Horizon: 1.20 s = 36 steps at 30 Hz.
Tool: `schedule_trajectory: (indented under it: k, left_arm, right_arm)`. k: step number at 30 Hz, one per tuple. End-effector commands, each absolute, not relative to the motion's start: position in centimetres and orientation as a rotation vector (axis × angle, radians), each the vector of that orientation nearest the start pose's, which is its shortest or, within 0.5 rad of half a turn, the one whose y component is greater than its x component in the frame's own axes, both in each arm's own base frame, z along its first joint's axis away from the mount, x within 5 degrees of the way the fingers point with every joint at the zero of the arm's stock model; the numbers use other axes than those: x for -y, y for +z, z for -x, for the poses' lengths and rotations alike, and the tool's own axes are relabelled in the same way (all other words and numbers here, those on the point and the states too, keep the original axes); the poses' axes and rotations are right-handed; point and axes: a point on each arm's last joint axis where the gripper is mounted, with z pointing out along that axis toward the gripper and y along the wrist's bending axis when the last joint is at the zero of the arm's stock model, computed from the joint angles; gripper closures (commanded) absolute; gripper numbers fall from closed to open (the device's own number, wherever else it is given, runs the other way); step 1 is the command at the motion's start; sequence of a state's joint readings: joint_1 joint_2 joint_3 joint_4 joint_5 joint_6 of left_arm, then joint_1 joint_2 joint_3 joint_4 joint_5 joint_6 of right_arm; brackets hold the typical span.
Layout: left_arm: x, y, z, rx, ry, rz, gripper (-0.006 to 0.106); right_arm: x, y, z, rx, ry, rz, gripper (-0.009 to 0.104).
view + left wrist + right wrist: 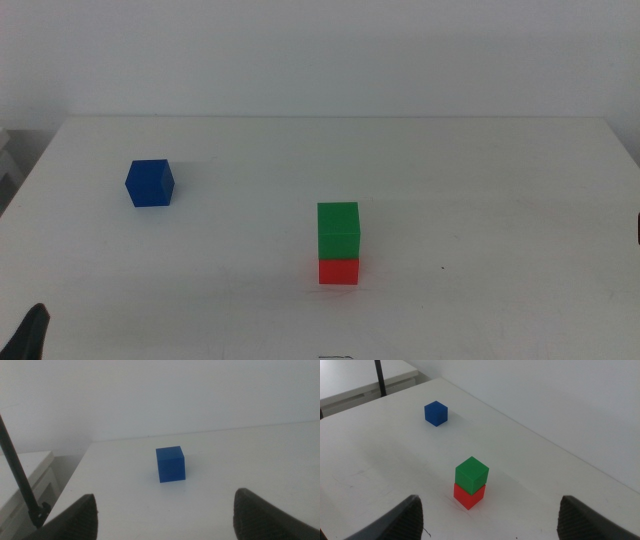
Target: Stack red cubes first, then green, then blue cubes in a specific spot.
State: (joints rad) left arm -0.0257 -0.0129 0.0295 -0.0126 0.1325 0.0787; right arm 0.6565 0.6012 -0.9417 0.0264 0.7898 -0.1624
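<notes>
Blue cube (170, 464) ahead of spread left end effector (165, 515), untouched, green cube (338, 230) atop red

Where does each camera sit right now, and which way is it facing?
Middle: above the table's near edge, looking forward and down; left gripper tip at bottom corner.
Left wrist: low, facing the blue cube; own open jaws.
Right wrist: higher, facing the green cube on the red cube; own open jaws.
Middle and right wrist share all three cubes.

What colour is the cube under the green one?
Red, clearest in the right wrist view.
</notes>
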Motion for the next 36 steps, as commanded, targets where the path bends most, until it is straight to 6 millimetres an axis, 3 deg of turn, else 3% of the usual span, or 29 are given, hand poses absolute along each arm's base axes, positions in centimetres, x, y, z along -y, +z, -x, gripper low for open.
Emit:
schedule_trajectory:
  k: [1,4,10,17,21,28,36]
  left_arm:
    - [0.2,20.7,-5.6,-1.527,0.003,-0.043,0.008]
    - [0.2,22.7,-6.4,-1.568,-0.033,-0.011,0.008]
    - [0.3,30.4,-10.0,-1.655,-0.014,-0.034,0.008]
    - [0.5,36.4,-14.9,-1.969,-0.012,-0.056,0.008]
    - [0.6,37.8,-17.5,-2.170,-0.001,-0.093,0.008]
    - [1.2,39.3,-24.3,-2.365,-0.087,-0.062,0.008]
    - [1.7,38.5,-31.9,-2.534,-0.124,-0.065,0.008]
  right_arm:
    - [-5.8,41.9,-7.5,-1.705,0.350,0.739,0.017]
    - [-5.8,41.9,-7.5,-1.705,0.350,0.739,0.017]
    - [-5.8,41.9,-7.5,-1.705,0.350,0.739,0.017]
    - [-5.8,41.9,-7.5,-1.704,0.347,0.740,0.017]
    - [-5.8,41.9,-7.5,-1.704,0.347,0.740,0.017]
    - [-5.8,41.9,-7.5,-1.705,0.346,0.740,0.017]
    - [-5.8,41.9,-7.5,-1.705,0.346,0.740,0.017]
